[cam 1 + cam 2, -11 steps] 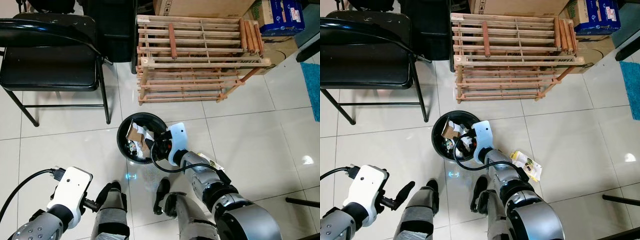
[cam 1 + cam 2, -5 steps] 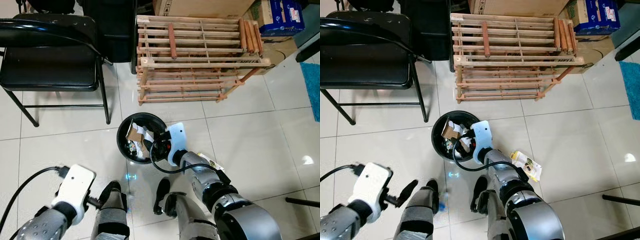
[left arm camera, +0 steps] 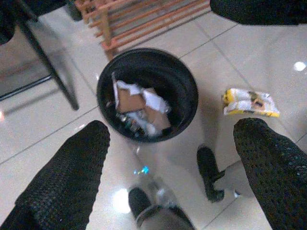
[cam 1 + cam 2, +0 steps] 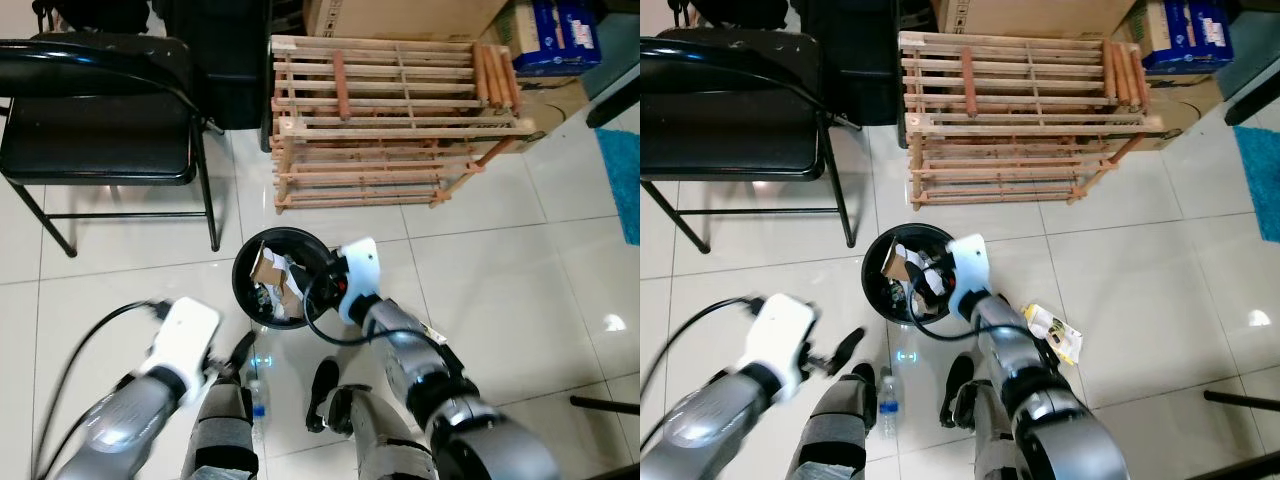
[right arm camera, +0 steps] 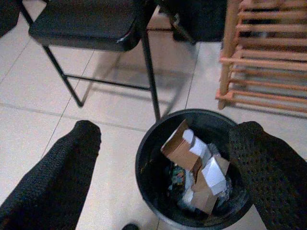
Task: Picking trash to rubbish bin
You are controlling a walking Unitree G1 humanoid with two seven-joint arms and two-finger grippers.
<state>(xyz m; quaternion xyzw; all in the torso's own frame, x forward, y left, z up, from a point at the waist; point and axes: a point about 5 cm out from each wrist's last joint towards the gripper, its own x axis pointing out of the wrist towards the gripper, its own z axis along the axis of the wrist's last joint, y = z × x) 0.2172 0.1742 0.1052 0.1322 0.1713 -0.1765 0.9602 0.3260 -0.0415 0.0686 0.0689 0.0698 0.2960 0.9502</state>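
A round black rubbish bin (image 4: pixel 908 272) stands on the white tiled floor (image 4: pixel 1160 270) and serves as the landmark here. It holds torn brown cardboard (image 5: pixel 178 146) and white paper scraps (image 5: pixel 212 173), piled loosely against its inner wall.

The right claw (image 5: pixel 165 158) hangs over the bin's mouth, its two black fingers (image 5: pixel 67 158) spread wide apart and holding nothing; in the right wrist view one finger frames each side of the bin. The white wrist housing of that arm sits at the bin's rim on the side nearest the robot's right.

The left claw (image 3: pixel 168 163) is on the robot's side of the bin and to its left, also with its fingers apart and empty, pointed toward the bin from above the floor.

A yellow and white snack wrapper (image 4: pixel 1053 331) lies flat on the floor to the right of the bin, apart from it. A clear plastic bottle (image 4: pixel 889 399) lies on the floor on the near side of the bin, beside the robot's feet.

Beyond the bin stands a wooden slatted rack (image 4: pixel 1025 110), and to the far left of the bin a black folding chair (image 4: pixel 735 110). Cardboard boxes (image 4: pixel 1030 15) sit behind the rack.
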